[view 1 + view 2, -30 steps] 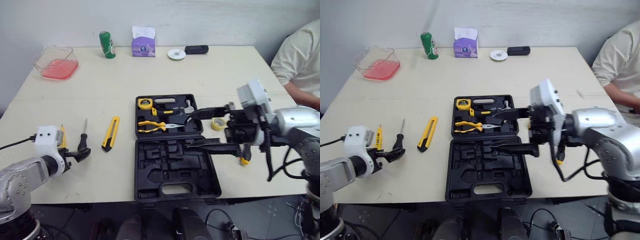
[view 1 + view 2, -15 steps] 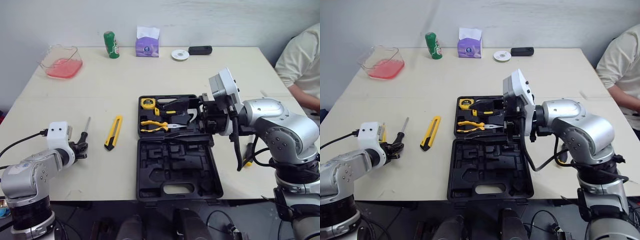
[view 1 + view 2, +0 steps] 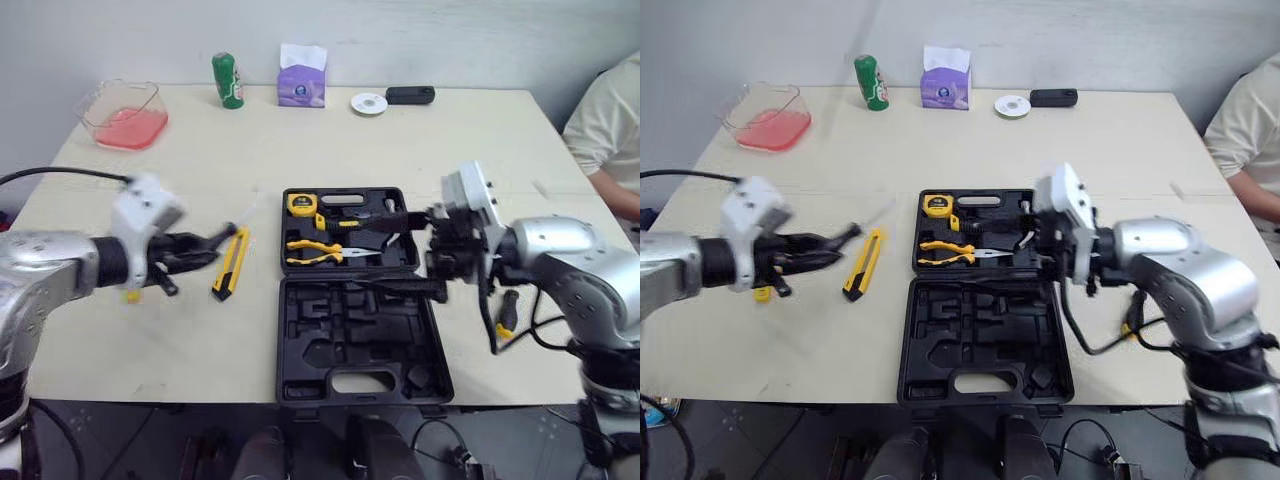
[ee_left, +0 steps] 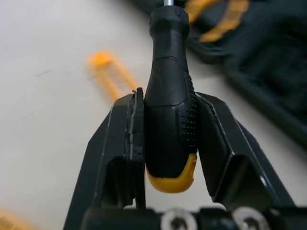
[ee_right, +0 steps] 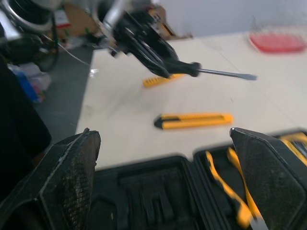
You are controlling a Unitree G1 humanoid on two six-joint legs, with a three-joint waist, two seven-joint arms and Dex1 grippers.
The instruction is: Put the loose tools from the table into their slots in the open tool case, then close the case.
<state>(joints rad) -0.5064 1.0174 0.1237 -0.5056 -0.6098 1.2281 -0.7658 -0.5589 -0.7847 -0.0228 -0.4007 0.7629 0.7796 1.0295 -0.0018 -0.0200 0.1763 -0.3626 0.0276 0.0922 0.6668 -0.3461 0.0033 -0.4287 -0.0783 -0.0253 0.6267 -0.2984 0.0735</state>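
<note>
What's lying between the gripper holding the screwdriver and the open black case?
A yellow utility knife lies between the left gripper, shut on the screwdriver, and the tool case; both eye views show it.

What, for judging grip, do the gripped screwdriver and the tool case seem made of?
The screwdriver has a handle like matte black rubbery plastic, with dotted grip texture and yellow end cap; its shaft seems grey metal. The tool case is probably matte black moulded plastic, given shaped recesses.
</note>
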